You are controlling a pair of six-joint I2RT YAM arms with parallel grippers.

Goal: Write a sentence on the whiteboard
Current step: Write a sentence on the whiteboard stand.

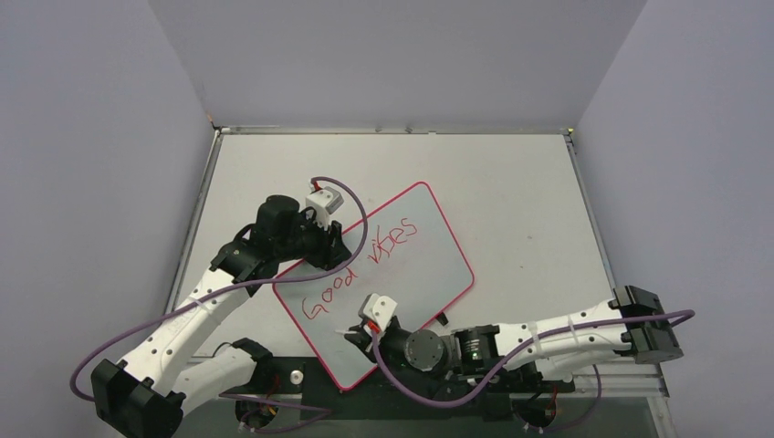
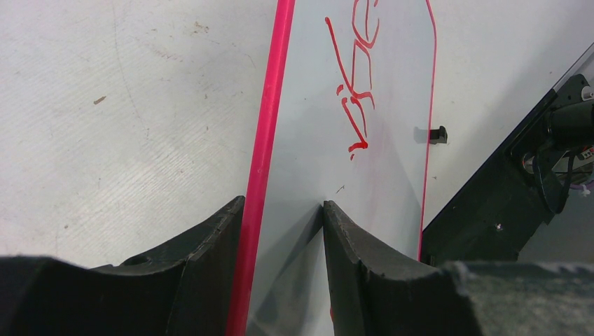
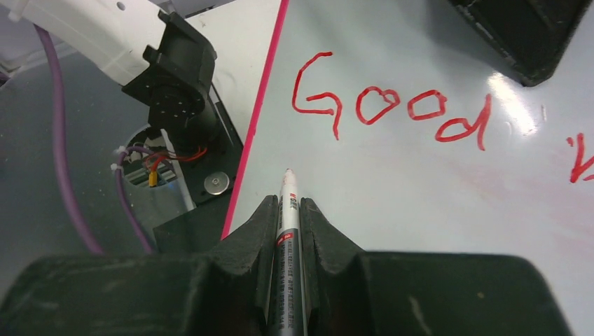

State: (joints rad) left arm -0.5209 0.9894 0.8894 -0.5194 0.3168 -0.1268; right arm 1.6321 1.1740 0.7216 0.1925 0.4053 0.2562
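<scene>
The whiteboard (image 1: pixel 429 265), white with a thin pink-red frame, lies slanted on the grey table. The sentence in red reads "Good" (image 1: pixel 329 297) and "vibes" (image 1: pixel 392 239). My left gripper (image 1: pixel 333 246) is shut on the whiteboard's far-left edge, one finger on each side of the frame (image 2: pixel 284 203). "vibes" also shows in the left wrist view (image 2: pixel 357 84). My right gripper (image 1: pixel 356 333) is shut on a silver marker (image 3: pixel 287 210). The marker's tip is over the bare board (image 3: pixel 420 196) below "Good" (image 3: pixel 392 112), near the board's near-left edge.
A small black clip (image 2: pixel 438 134) sits on the board's right long edge. The black base plate (image 1: pixel 301 383) and purple cables (image 1: pixel 137 333) lie along the near edge. Grey walls close the table at the left, back and right.
</scene>
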